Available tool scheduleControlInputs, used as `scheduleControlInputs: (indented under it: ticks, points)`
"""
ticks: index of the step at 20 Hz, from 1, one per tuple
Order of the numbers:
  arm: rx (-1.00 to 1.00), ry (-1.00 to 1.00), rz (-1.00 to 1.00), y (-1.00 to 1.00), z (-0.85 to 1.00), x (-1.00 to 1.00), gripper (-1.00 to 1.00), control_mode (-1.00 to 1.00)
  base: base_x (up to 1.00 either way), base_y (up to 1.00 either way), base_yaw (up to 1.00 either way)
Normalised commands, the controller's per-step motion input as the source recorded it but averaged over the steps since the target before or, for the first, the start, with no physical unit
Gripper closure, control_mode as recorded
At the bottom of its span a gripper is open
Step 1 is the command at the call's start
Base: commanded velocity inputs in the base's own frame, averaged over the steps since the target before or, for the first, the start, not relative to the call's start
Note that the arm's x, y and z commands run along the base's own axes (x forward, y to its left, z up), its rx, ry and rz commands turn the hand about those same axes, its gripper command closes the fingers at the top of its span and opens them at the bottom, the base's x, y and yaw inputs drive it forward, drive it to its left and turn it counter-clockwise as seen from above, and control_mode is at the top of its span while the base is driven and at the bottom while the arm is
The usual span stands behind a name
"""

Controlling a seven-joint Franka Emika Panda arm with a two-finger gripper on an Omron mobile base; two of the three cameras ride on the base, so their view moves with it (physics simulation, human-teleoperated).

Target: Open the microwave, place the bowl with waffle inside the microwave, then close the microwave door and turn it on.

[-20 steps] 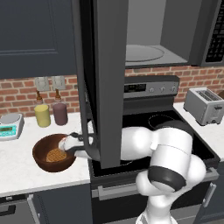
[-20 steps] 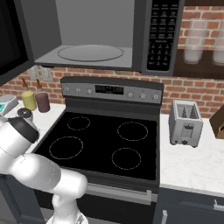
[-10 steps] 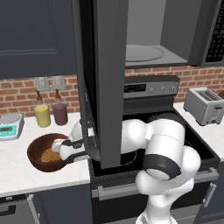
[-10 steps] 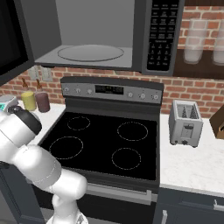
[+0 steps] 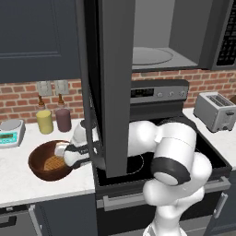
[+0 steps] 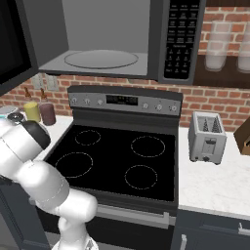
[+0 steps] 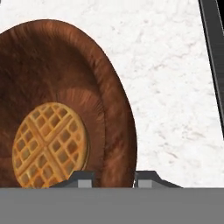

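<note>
So the bowl (image 5: 48,162) sits on the white worktop (image 5: 27,184) left of the stove (image 6: 117,161), toward the worktop's front edge, with the waffle (image 5: 54,163) lying flat inside it. The tool (image 7: 113,178) is down at the bowl's right rim, one finger inside the wall and one outside, jaws still open around the rim. The microwave door (image 5: 110,83) is swung wide open, and the microwave (image 6: 107,39) shows its glass turntable (image 6: 101,58). A yellow bottle (image 5: 44,121) and a maroon bottle (image 5: 63,120) stand near the worktop's back edge, with a small scale (image 5: 10,132) at the left.
</note>
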Motion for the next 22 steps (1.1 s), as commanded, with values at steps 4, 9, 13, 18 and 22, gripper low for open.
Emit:
scheduleControlInputs:
  ticks: [4, 9, 13, 18, 22]
  points:
    - [0.14, 0.0, -0.19, -0.99, 0.0, -0.22, 1.0, -1.0, 0.0, 0.0, 0.0]
    - [0.19, -0.01, -0.21, -1.0, 0.02, -0.31, 1.0, -1.0, 0.0, 0.0, 0.0]
    - [0.06, -0.03, -0.2, -1.0, 0.24, -0.23, 1.0, -1.0, 0.0, 0.0, 0.0]
    - [0.0, 0.06, -0.22, -0.99, 0.58, -0.19, 1.0, -1.0, 0.0, 0.0, 0.0]
    - [-0.02, 0.11, -0.24, -1.0, 0.71, -0.19, 1.0, -1.0, 0.0, 0.0, 0.0]
